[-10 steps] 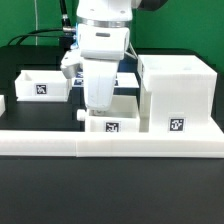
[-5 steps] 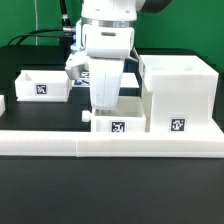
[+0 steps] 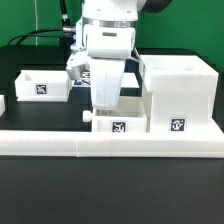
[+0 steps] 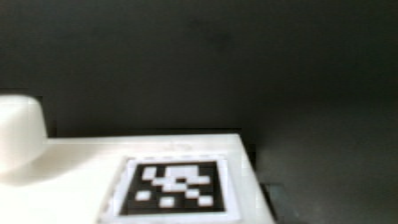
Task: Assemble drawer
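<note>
A small white drawer box (image 3: 112, 124) with a tag on its front and a knob (image 3: 87, 116) sits just left of the large white drawer case (image 3: 178, 92). My gripper (image 3: 106, 108) reaches down into the box from above and grips its wall; the fingertips are hidden behind the box's front. In the wrist view the box's tagged face (image 4: 175, 186) and its knob (image 4: 18, 135) fill the lower part, and no fingers show. A second small drawer box (image 3: 42, 85) stands at the exterior view's left.
A long low white wall (image 3: 110, 146) runs across the front of the black table. A small white part (image 3: 2, 103) shows at the left edge. Cables hang behind the arm.
My gripper and the small drawer box moved together toward the exterior view's right, closer to the drawer case. In the last half second they barely moved.
</note>
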